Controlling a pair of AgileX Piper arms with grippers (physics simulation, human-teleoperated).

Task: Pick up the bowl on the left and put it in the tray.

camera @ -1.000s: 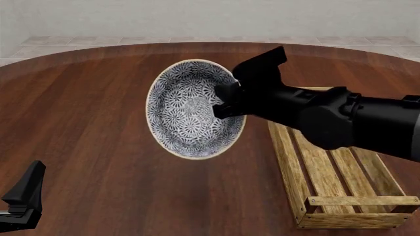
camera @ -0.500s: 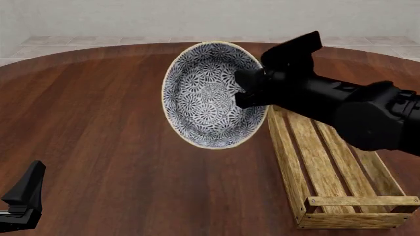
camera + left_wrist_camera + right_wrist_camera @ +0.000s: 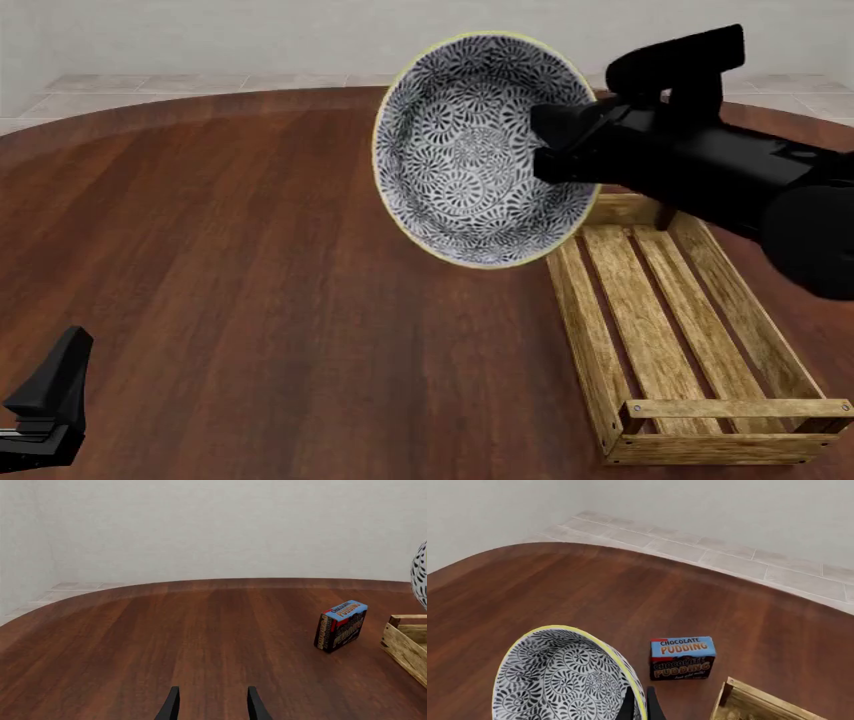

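Observation:
The blue-patterned bowl (image 3: 467, 150) hangs tilted in the air, its inside facing the camera, above the table just left of the tray's far end. My right gripper (image 3: 554, 150) is shut on the bowl's right rim; in the right wrist view the fingers (image 3: 627, 706) pinch the cream rim of the bowl (image 3: 560, 680). The long wooden tray (image 3: 721, 408) lies on the table at the right, empty. A sliver of the bowl (image 3: 421, 575) and a corner of the tray (image 3: 405, 641) show in the left wrist view. My left gripper (image 3: 51, 395) rests open and empty at the lower left, far from both.
A small blue-topped chocolate pudding box (image 3: 683, 657) stands upright on the table left of the tray's far end, also seen as the pudding box (image 3: 340, 625) in the left wrist view. The round table's far edge (image 3: 200, 100) borders a tiled floor and wall.
My right gripper has carried the bowl up and to the right, from over the table's middle to the tray's far left corner. The left arm has not moved.

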